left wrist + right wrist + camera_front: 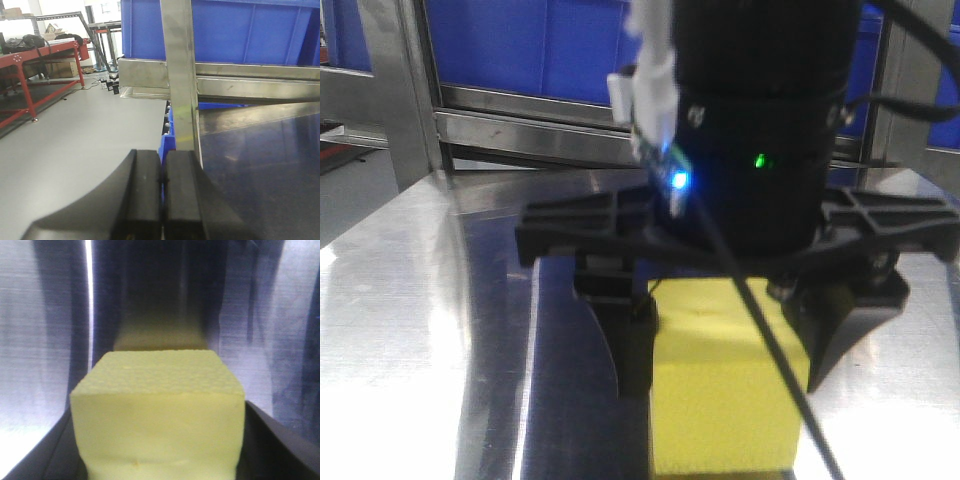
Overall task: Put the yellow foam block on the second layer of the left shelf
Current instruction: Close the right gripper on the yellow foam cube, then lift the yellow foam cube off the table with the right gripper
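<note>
The right gripper (722, 372) is pinching the block (157, 405) from both sides, fingers pressing into the foam; the table (410, 300) is lying under the block (whether touching it, the blur is hiding). Squeezing lightly and lifting straight up is looking wise before swinging toward the shelf (181, 75). The left gripper (162, 162) is idling, fingers pressed together on nothing. Counting: one block, two grippers.
</note>
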You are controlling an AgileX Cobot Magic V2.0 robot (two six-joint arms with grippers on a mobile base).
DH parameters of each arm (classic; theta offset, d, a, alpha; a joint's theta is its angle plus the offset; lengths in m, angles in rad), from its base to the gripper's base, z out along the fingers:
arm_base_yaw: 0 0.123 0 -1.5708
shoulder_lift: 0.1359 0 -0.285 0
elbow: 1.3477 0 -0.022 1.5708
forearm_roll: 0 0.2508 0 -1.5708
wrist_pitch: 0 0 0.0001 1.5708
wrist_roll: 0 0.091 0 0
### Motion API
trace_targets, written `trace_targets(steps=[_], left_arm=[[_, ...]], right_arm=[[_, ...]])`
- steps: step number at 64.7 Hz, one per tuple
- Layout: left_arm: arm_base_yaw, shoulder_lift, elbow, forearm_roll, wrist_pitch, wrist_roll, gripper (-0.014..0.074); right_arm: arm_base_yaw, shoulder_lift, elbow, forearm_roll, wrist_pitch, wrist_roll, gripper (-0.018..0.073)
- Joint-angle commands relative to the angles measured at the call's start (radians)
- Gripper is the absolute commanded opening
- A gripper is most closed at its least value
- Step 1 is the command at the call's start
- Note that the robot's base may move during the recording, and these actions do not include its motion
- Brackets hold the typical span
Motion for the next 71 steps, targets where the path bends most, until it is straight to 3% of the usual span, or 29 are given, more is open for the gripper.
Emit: trace_targets(steps=[1,17,29,37,42,55,63,71], left_arm=[[-0.007,-0.021,0.020,-0.006,-0.083,-0.005,0.0136],[-0.007,-0.021,0.020,-0.006,-0.083,-0.005,0.0136],[-0.007,-0.021,0.020,-0.006,-0.083,-0.005,0.0136],[-0.007,-0.021,0.020,-0.006,-0.083,-0.005,0.0136],[-0.007,-0.021,0.020,-0.006,-0.083,-0.005,0.0136],[-0.007,-0.021,0.020,-0.006,-0.083,-0.005,0.0136],[-0.007,-0.021,0.020,-0.006,-0.083,-0.005,0.0136],[-0.007,-0.021,0.020,-0.006,-0.083,-0.005,0.0136]], right_arm=[[-0.018,-0.093,-0.018,-0.022,0.002,-0.070,0.0463],[-0.137,-0.252,0.077,0.010,0.004,-0.294,0.0463],[-0.312,-0.411,0.201,0.107,-0.001,-0.589,0.0463],[-0.439,-0.517,0.268,0.132,-0.023,-0.724,0.0463],[-0.547,-0.597,0.316,0.143,-0.053,-0.782,0.0463],[-0.735,-0.802,0.437,0.147,-0.168,-0.831,0.0463],[-0.805,-0.932,0.517,0.147,-0.271,-0.878,0.0463],[-0.816,-1.031,0.591,0.147,-0.399,-0.978,0.0463]])
